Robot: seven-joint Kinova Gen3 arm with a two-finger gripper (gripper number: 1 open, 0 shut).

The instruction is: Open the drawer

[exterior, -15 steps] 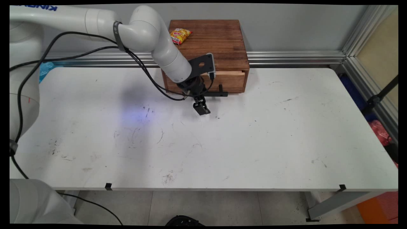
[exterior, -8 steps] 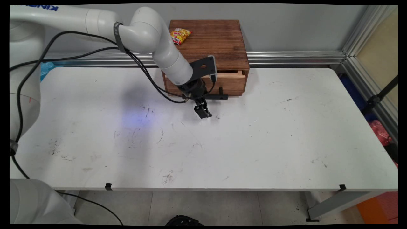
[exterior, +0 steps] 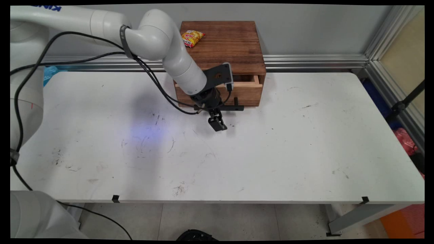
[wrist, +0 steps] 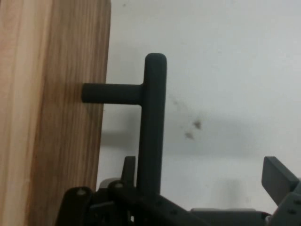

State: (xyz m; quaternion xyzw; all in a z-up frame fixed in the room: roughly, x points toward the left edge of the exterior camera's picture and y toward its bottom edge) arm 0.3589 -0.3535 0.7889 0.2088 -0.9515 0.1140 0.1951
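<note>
Main view is showing a yellow snack packet (exterior: 192,37) with unreadable red print lying on a dark grained wooden box (exterior: 234,44) at upper centre. The black gripper (exterior: 217,124), fingers spread apart around the drawer's (exterior: 249,92) round black T-handle (wrist: 151,122), is drawing it farther out than before.

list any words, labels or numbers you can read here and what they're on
Snack packet on the wooden drawer box: red print on yellow, too small to read.
Arm link at the main view's top left: blue letters, cut by the picture edge, not readable as a word.
Hand view: no text on the drawer front or its black handle.
</note>
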